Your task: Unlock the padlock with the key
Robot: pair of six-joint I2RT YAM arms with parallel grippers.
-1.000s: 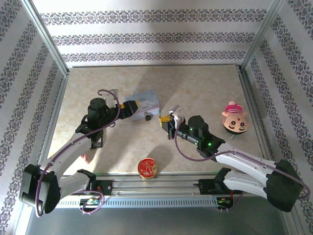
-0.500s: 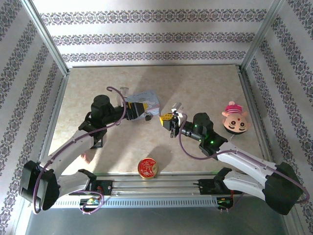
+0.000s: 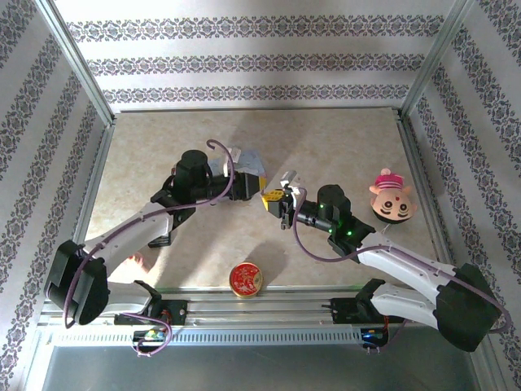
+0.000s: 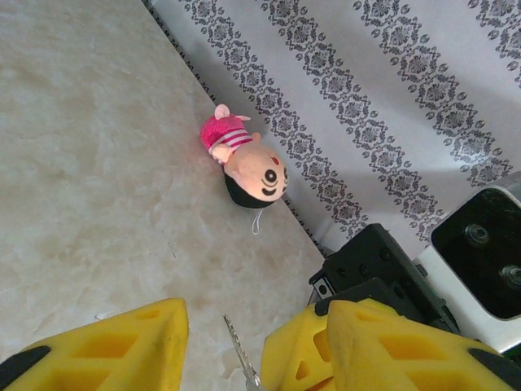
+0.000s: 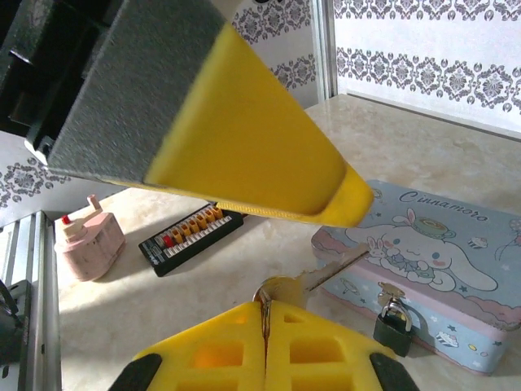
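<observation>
backdrop: striped floral wallpaper on three sides, beige marbled counter [image 3: 342, 147] underneath.
bystanders: plush toy [image 3: 392, 198] off to the right and a round red tin [image 3: 245, 279] near the front edge, both well apart from the action.
padlock [image 5: 392, 326]: tiny dark thing hanging by its shackle off the front of the pastel blue box [image 5: 431, 273]. It's upright, body down by the counter. Can't see the keyhole from any angle.
key [image 5: 330, 267]: small and silver, blade poking out toward the box. It's held high above the counter, well away from the padlock.
right pincer [image 5: 264, 314]: pinched closed on the key's head, and that's all that holds it.
left pincer [image 4: 252, 322]: fingers apart with nothing clamped between them, just a glimpse of the key blade beyond. In the top view it sits just beside the box front, nose to nose with the right pincer.
stage: my guess is handing the key from the right pincer to the left. The padlock isn't steadied and the key isn't in.
worry 1: the padlock dangles free, so a poke from the key would probably just swing it away unless the free pincer pins it first.
worry 2: with only the head gripped, the key could twist or slip if it hits the padlock body off-centre.
worry 3: both pincers are crammed together. The left one is closing to take the key, well above the box and padlock.
</observation>
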